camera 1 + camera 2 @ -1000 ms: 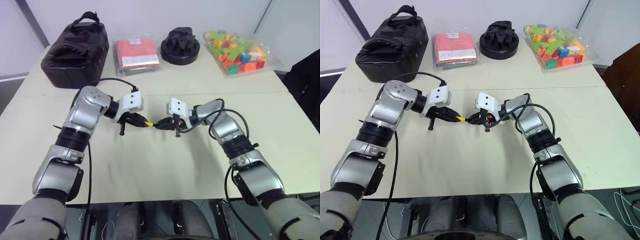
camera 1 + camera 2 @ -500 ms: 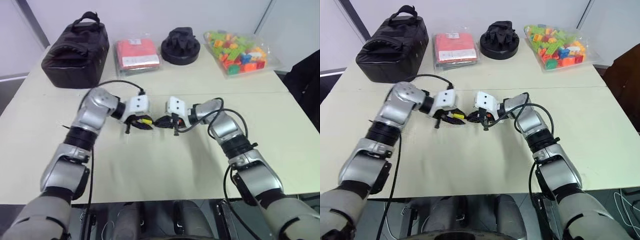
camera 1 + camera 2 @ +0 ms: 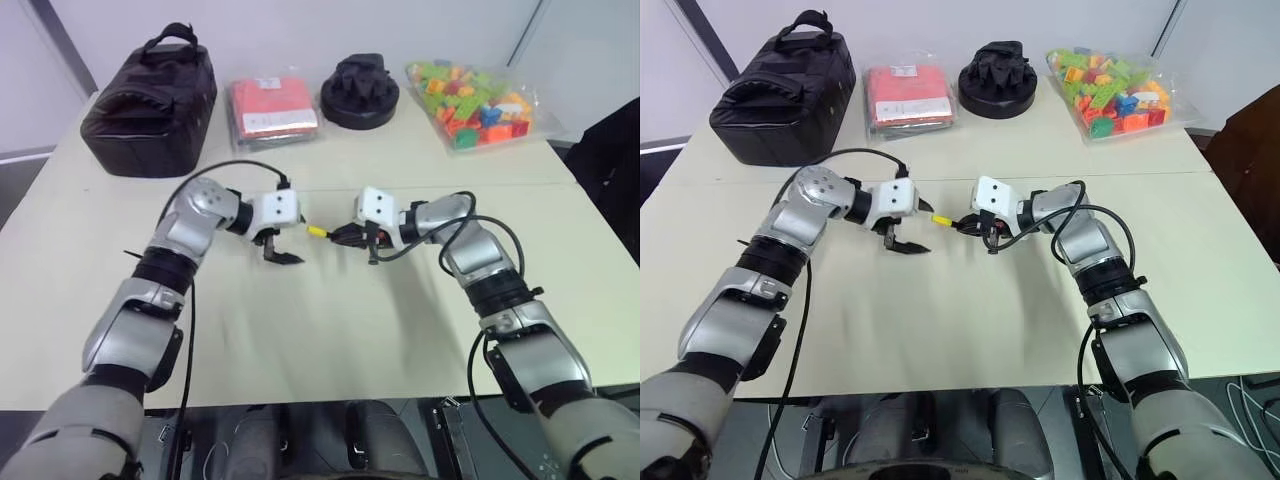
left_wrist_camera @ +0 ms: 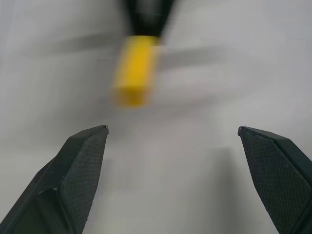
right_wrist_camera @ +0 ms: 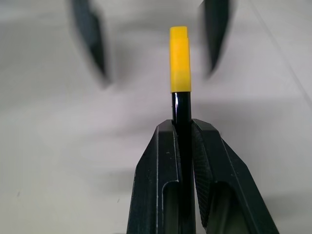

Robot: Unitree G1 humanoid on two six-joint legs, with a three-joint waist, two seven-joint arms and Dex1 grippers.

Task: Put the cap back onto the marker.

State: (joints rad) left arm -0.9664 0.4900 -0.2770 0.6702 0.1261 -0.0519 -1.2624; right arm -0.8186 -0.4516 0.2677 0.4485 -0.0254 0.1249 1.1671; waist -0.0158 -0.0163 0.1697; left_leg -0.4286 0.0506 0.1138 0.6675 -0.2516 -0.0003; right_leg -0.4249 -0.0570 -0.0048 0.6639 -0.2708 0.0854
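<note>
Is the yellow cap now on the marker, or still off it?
On. The cap sits on the tip of the marker, which the right gripper holds; the left gripper is open and apart from it.

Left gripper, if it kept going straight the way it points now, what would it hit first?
Probably the yellow cap on the marker held by the right gripper. The left gripper stands open with the cap just ahead, slightly off centre; depth is unclear, so it could slip past to the table.
</note>
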